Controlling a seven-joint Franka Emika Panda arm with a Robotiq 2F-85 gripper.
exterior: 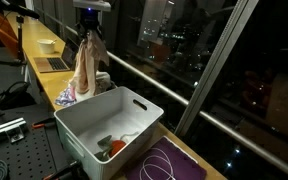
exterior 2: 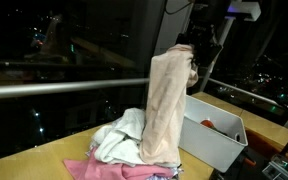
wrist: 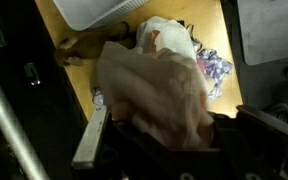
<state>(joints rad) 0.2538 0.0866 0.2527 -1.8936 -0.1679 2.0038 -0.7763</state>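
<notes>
My gripper (exterior: 90,38) is shut on a pale pink cloth (exterior: 85,66) and holds it up so that it hangs long above a pile of clothes (exterior: 72,94) on the wooden table. In an exterior view the gripper (exterior 2: 196,50) pinches the cloth's top and the cloth (exterior 2: 164,105) drapes down onto the pile (exterior 2: 119,140). In the wrist view the cloth (wrist: 154,90) fills the space between my fingers (wrist: 159,128), with the pile (wrist: 184,45) below it.
A white plastic bin (exterior: 104,125) stands beside the pile and holds an orange and white item (exterior: 117,147); it shows in another exterior view (exterior 2: 216,145). A purple mat (exterior: 169,160) lies by the bin. A window and railing (exterior 2: 64,85) run along the table.
</notes>
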